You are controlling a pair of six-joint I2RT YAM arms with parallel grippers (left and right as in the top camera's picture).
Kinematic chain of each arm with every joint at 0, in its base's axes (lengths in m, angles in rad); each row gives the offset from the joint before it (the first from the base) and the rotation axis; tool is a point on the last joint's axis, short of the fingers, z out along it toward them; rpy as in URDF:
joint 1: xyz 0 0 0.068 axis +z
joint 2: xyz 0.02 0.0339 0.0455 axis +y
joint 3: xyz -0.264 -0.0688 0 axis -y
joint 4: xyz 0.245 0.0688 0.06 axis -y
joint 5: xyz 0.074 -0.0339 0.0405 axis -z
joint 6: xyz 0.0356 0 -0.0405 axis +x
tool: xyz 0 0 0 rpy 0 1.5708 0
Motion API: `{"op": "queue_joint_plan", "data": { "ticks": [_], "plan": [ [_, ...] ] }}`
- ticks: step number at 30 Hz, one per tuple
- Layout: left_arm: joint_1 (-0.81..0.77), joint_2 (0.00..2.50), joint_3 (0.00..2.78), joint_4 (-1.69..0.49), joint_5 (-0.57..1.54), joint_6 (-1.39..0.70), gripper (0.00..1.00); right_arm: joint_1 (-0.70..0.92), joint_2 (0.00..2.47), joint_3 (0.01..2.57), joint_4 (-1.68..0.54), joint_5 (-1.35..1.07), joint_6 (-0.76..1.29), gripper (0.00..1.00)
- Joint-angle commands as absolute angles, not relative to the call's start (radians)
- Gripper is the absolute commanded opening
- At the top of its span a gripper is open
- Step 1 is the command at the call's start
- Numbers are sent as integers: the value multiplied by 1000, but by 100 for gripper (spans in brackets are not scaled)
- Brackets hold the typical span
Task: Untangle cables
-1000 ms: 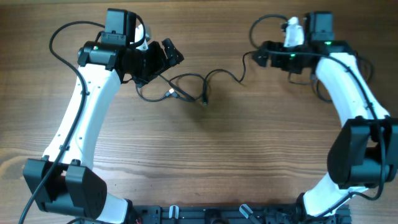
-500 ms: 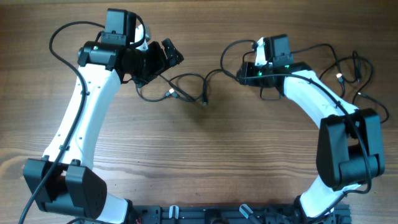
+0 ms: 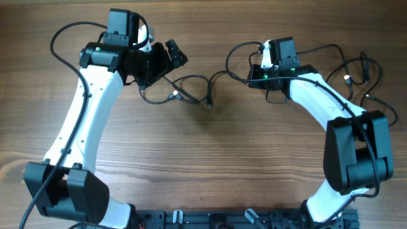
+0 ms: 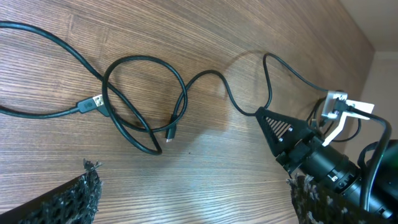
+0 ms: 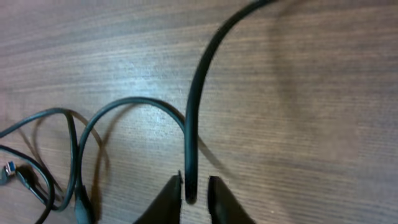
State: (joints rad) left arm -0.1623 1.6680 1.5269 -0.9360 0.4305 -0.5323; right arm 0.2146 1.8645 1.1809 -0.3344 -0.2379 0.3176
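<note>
On the wooden table (image 3: 210, 159), left fingers (image 4: 69, 200) spread wide, empty; right fingers (image 5: 166, 200) are closing around 1 cable (image 5: 191, 124).

Cable (image 5: 191, 124) runs off top edge; right hand (image 5: 194, 186) cut by bottom edge.

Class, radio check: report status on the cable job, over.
Left claw open. Right claw closing on one cable. Tangled loops by left claw, untouched.

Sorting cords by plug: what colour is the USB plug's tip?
Silver; the USB plug shows best in the left wrist view.
</note>
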Motion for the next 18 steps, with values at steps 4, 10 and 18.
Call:
{"op": "queue_joint_plan", "data": {
  "ticks": [4,10,18],
  "plan": [
    [-162,1668,1530,-937,417,-528,100,215,1882,1177,-274,-225,317,4],
    [-162,1668,1530,-944,417,-528,100,212,1872,1179,-272,-227,292,5],
    [-162,1668,1530,-947,417,-527,100,156,1672,1198,-290,-299,244,4]
  ]
}}
